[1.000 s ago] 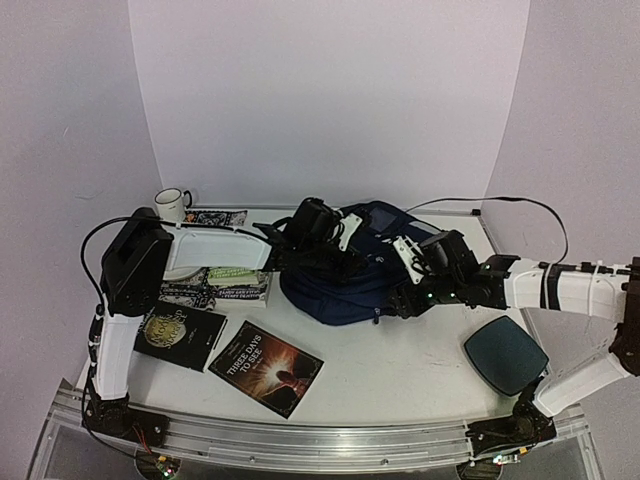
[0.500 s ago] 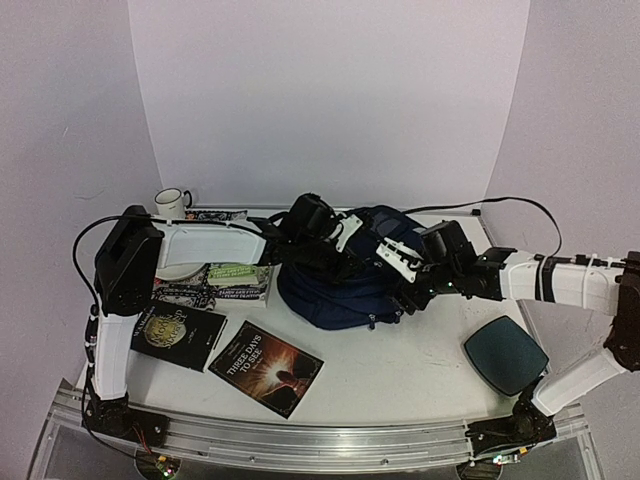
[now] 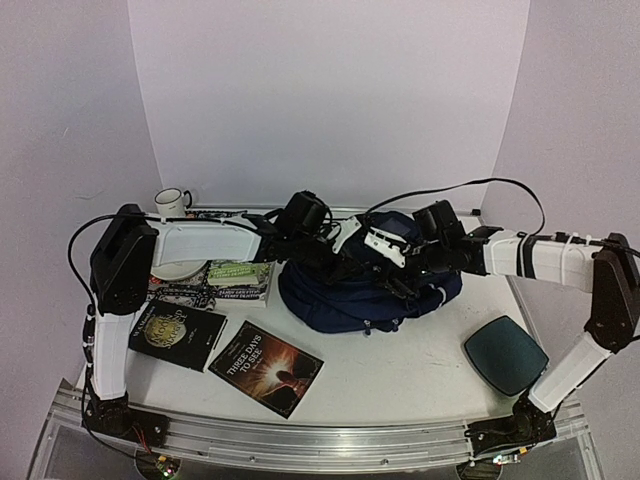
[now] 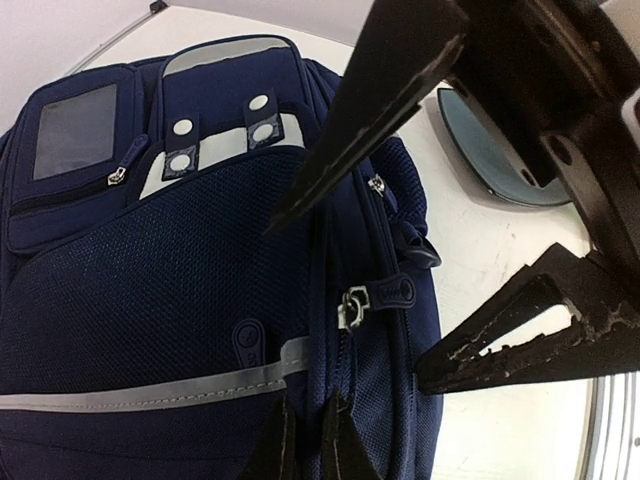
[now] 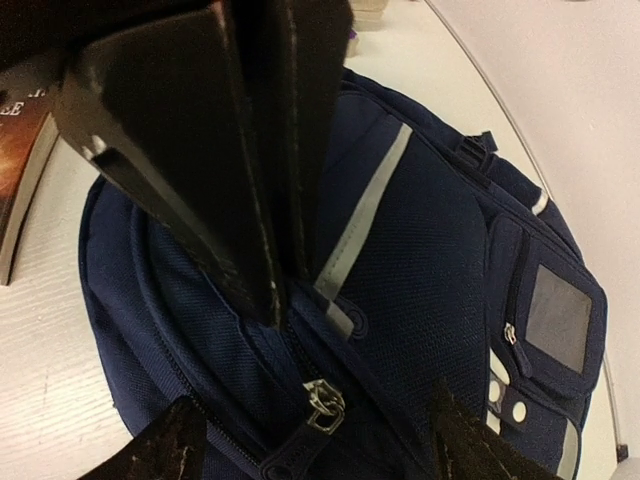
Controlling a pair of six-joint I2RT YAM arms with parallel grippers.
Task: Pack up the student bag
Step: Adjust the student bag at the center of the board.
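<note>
Step, I judge: unzipping navy blue fabric backpack (image 3: pixel 330 300); left gripper (image 5: pixel 280 303) pinches fabric by silver zip pull (image 5: pixel 320 398).
Over the pull: right gripper (image 4: pixel 345 300), fingers spread.
Next: I close precisely on it.

My left arm (image 3: pixel 210 243) and right arm (image 3: pixel 550 258) wear the same livery: white shells on the long links and boxy black housings at the joints. A thin black cable (image 3: pixel 480 181) arches off the right one. On my right gripper (image 4: pixel 345 300) the fingers (image 4: pixel 520 320) are flat black wedges tapering to points, their inner edges scuffed pale (chipped, frankly). My left gripper (image 5: pixel 275 300) has the same black blades, grey along the worn rim.
</note>
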